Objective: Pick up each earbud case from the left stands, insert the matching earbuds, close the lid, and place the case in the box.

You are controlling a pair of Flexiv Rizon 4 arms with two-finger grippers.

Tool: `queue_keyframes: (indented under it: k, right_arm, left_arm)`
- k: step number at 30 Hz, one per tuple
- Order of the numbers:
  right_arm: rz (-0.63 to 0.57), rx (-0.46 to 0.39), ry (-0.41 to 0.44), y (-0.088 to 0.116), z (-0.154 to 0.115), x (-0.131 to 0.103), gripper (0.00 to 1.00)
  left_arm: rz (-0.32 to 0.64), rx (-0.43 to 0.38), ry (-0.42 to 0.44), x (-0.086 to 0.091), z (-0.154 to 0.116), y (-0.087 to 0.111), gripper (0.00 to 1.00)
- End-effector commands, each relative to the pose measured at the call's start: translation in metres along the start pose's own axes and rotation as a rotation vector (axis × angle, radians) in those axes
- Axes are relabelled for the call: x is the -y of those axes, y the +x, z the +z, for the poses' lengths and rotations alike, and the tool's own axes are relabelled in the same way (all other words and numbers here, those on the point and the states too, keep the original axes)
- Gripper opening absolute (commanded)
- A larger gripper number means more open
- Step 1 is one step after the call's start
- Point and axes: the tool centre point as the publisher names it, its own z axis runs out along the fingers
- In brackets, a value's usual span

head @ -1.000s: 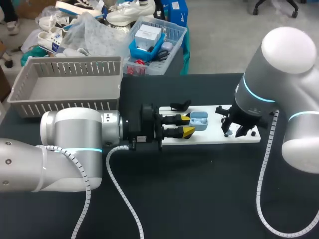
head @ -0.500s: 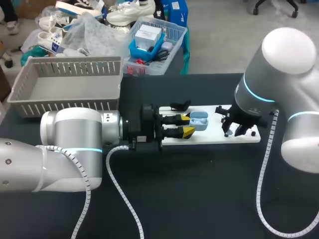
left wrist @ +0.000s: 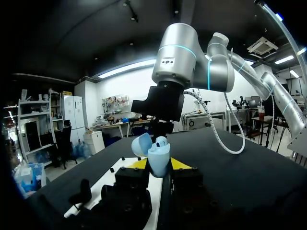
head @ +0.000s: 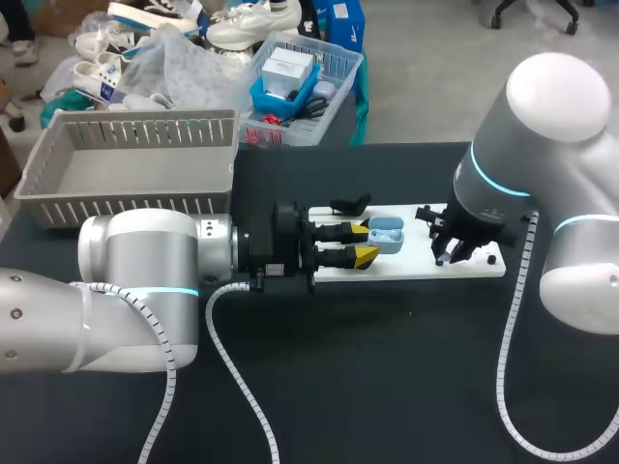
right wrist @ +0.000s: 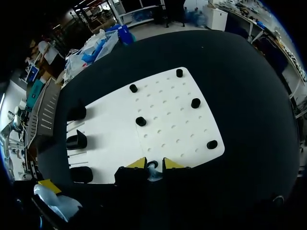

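The right arm (head: 542, 164) has drawn its wrist a shade in toward the left arm (head: 135, 290) since a second ago. The left arm and what it holds have not budged.

The left jaws lie out flat over the white board (head: 416, 266), clamped from both sides on the pale blue earbud case (head: 385, 233). Its lid (left wrist: 141, 144) stands open, and from the left wrist what looks like a blue earbud (left wrist: 162, 141) sits in the top of it.

The right jaws hang pointing down over the board, near the case but apart from it. Seen from the right wrist, the two yellow tips stand almost together with a small pale bud (right wrist: 152, 168) pinched between them — too small to make out in any detail.

Beneath them the board carries a scatter of black pegs (right wrist: 195, 102) and, on the side toward the left arm, a row of black stands (right wrist: 76, 140).

The board rests on the black surface (head: 387, 377). The grey slatted box (head: 126, 203) sits at the far left corner of the surface, well apart from the case and both sets of jaws.
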Motion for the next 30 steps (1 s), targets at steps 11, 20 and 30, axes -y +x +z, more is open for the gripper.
queue_keyframes:
  k: [11, 20, 30]
  right_arm:
    - [-0.012, 0.001, 0.003, 0.001, -0.006, -0.004, 0.0]
    - [-0.011, 0.013, 0.004, 0.0, -0.021, -0.002, 0.0]
    - [-0.037, 0.073, 0.018, -0.004, -0.059, 0.0, 0.0]
  left_arm:
    - [0.001, -0.001, -0.003, 0.0, 0.001, 0.0, 0.0]
    - [0.001, -0.001, -0.003, 0.0, 0.001, 0.0, 0.0]
    - [0.001, -0.001, -0.003, 0.0, 0.001, 0.0, 0.0]
